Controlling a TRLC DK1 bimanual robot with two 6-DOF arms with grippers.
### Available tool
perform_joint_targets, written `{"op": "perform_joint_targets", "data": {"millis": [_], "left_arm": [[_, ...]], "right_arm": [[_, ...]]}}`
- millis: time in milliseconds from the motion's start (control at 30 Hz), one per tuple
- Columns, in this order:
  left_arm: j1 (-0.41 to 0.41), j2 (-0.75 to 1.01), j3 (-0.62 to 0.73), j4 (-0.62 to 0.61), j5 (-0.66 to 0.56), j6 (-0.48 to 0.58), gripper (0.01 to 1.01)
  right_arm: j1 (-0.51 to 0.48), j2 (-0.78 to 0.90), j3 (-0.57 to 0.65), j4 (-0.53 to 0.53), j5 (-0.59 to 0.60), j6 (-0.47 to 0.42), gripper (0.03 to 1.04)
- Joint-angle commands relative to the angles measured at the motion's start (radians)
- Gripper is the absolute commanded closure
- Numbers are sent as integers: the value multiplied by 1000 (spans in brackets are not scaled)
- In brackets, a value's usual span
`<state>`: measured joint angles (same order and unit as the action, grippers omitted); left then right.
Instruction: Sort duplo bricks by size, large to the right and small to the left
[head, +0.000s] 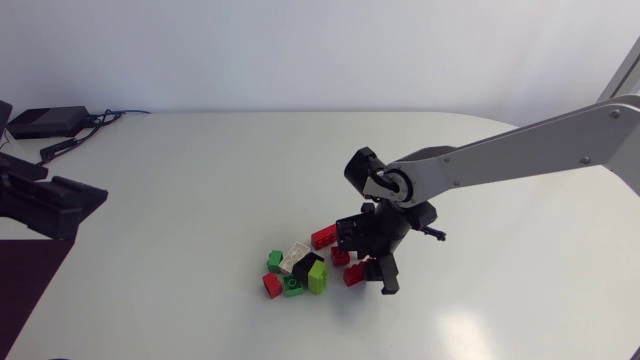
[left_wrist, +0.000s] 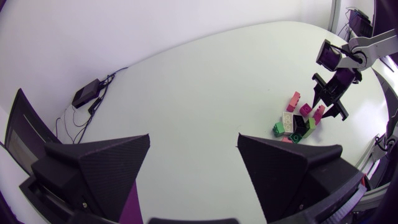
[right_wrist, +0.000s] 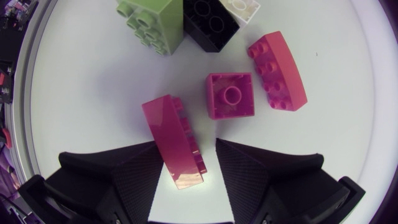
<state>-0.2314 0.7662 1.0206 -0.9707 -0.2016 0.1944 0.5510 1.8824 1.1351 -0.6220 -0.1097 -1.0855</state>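
Currently the right tool (right_wrist: 185, 149) has its fingers apart, with a long red brick (right_wrist: 175, 140) lying between them and bare tabletop (right_wrist: 93, 93) showing on one side. Just ahead sit a small square brick (right_wrist: 230, 95) and a second long red brick (right_wrist: 278, 70), then a green brick (right_wrist: 152, 22) and a black brick (right_wrist: 208, 22). The left tool (left_wrist: 193, 140) gapes empty, well apart from them.

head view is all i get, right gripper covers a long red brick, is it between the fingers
Observer: Yes. The long red brick lies on its side inside the open right gripper, with a gap beside its studs.
Operator: whats just ahead of it
Observer: A small square brick, upside down, hollow side up.
Operator: and the left gripper
Observer: The left gripper is open, with nothing in it.
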Motion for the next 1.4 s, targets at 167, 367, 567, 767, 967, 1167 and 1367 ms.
{"op": "perform_joint_targets", "data": {"millis": [167,367,567,767,967,1167,1367], "left_arm": [[-9,-42,-27,6,2,14,49],[-16,-42,-47,15,4,7,49],[-49,-53,-37,17,25,-26,49],[-36,-93,-13,-13,25,-16,49],[-26,-114,-19,-23,22,-1,49],[-6,-120,-24,-13,22,17,49],[-3,-114,-28,0,22,19,49]], "right_arm": [[-102,-28,69,-84,-12,211,625],[-280,-69,130,-237,-51,266,625],[-209,-140,31,-252,-67,256,430],[-76,-115,63,-266,-45,280,67],[-13,-49,71,-269,-31,203,67],[4,-14,66,-222,36,68,67],[9,37,117,-151,79,6,67]]}}
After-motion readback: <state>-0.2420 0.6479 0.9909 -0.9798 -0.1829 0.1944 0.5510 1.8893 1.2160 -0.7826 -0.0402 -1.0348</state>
